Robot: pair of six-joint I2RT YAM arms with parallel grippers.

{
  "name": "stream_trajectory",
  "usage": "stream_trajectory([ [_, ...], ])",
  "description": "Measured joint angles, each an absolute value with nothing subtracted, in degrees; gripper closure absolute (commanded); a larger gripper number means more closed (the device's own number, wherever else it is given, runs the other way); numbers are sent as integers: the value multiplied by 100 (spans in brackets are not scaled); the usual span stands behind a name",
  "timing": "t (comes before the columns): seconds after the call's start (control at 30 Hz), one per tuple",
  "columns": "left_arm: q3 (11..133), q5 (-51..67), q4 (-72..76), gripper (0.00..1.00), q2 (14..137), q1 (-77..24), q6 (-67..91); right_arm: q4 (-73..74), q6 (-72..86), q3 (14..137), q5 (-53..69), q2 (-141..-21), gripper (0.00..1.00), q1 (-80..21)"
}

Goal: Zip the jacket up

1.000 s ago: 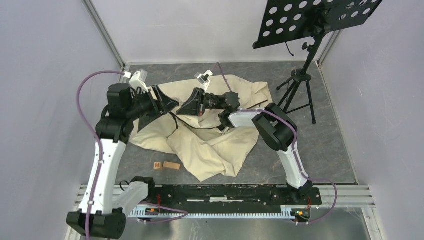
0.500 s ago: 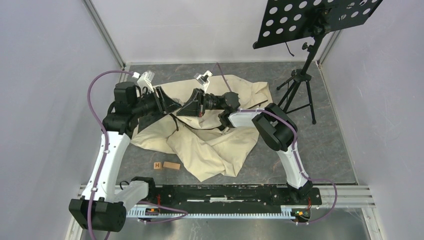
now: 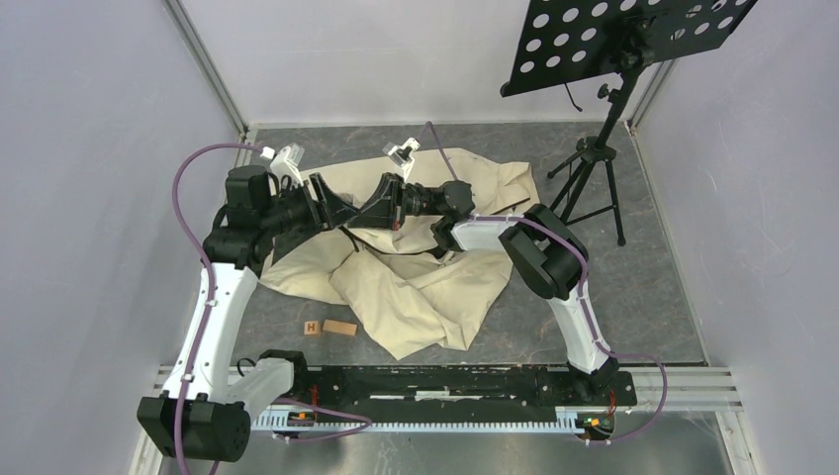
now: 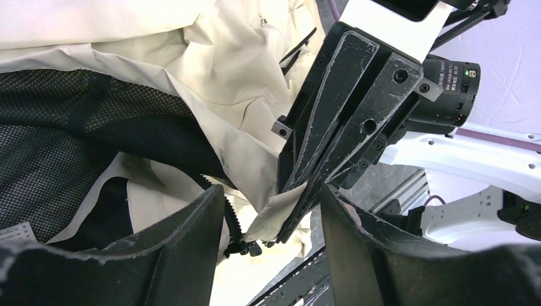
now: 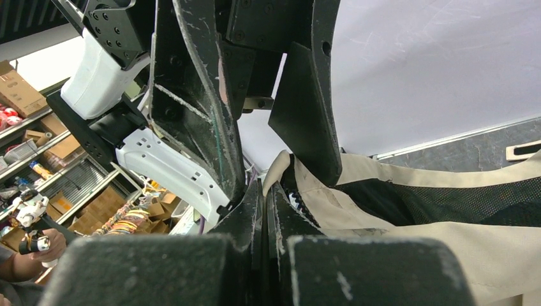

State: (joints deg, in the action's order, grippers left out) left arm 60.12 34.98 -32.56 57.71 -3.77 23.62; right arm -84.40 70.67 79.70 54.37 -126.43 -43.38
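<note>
- A black rail (image 3: pixel 435 381) runs along the near side of the jacket (image 3: pixel 416 292). Both arms are bolted to it.
- Two little wood blocks (image 3: pixel 328 328) sit just beside the jacket's near left edge. They are in the same spot as a second ago.
- The jacket lies open and crumpled in the middle of the grey table (image 3: pixel 643 297). Its cream cloth is bunched in folds, and it looks almost the same as before.
- The left arm has dipped a little over the jacket's far left part. A second ago the two grippers were already close together. Now their tips meet above the jacket.
- The left gripper (image 3: pixel 348 208) is spread apart. Its two fingers (image 4: pixel 191 236) stand one on each side of a cream corner of the jacket, and they are not squeezing it.
- The right gripper (image 3: pixel 370 208) is pinched tight on that same cream corner. It has stayed where it was over the jacket's far middle.
- In the left wrist view, the dark zipper teeth (image 4: pixel 226 217) curve down just beside the pinched corner. The two sides of the zipper are not joined.
- The jacket's dark net lining (image 4: pixel 64 127) shows where the front is folded back.
- A black music stand (image 3: pixel 594 148) stands past the jacket's far right corner. It has not moved.
</note>
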Motion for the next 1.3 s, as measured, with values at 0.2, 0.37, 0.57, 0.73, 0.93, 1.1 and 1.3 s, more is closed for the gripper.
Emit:
stream_trajectory([
  [0.2,6012,3701,-3236,65,5780,-325,2357,-8434,7067,7981,5454,-12643,100,-4327],
  [0.37,5951,3813,-3098,69,5769,-261,2353,-8444,7070,7983,5507,-12643,100,-4289],
  [0.57,5907,3918,-3061,79,5758,-231,2353,-8444,7070,7983,5533,-12643,100,-4292],
  [0.73,5863,4007,-2978,98,5695,-233,2349,-8442,7070,7983,5533,-12643,95,-4300],
  [0.93,5830,3682,-3024,98,5631,-233,2351,-8455,6790,7607,5214,-12477,31,-4294],
  [1.1,5819,3096,-3308,98,5461,-237,2381,-8162,5830,6512,4580,-11614,28,-4150],
  [1.3,5902,2486,-3581,98,5498,-237,2672,-6473,4377,5913,3544,-10241,30,-4206],
])
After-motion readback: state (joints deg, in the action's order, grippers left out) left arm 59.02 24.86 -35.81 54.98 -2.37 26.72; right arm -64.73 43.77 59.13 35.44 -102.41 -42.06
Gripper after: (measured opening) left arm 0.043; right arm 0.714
